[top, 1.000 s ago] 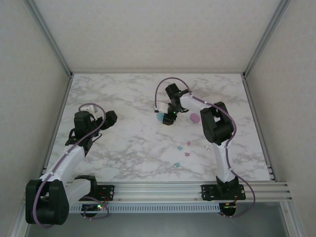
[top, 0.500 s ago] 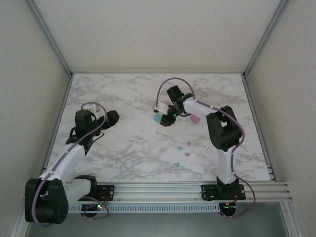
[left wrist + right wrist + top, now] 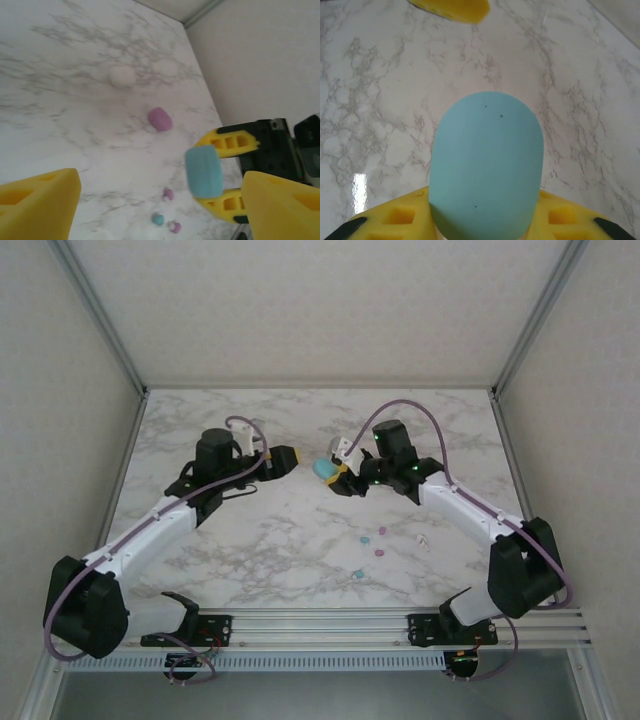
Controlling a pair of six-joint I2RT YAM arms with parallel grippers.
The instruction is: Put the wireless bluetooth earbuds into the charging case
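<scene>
My right end effector (image 3: 337, 477) pinches the teal case (image 3: 486, 170); left end effector (image 3: 284, 460) spread. Loose earbuds (image 3: 168, 194) are probably light and slick: pinch across sides.

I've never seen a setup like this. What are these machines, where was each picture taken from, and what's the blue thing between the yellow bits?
These are two robot arms, left and right, bolted to a metal rail at the front edge of a marble table. One picture looks down from above; the other two come from a camera on each wrist, so they show that arm's own yellow fingers. The right gripper pinches a teal charging case. The left gripper is open, facing it. On the table lie a pink case, a white case and several tiny earbuds.
</scene>
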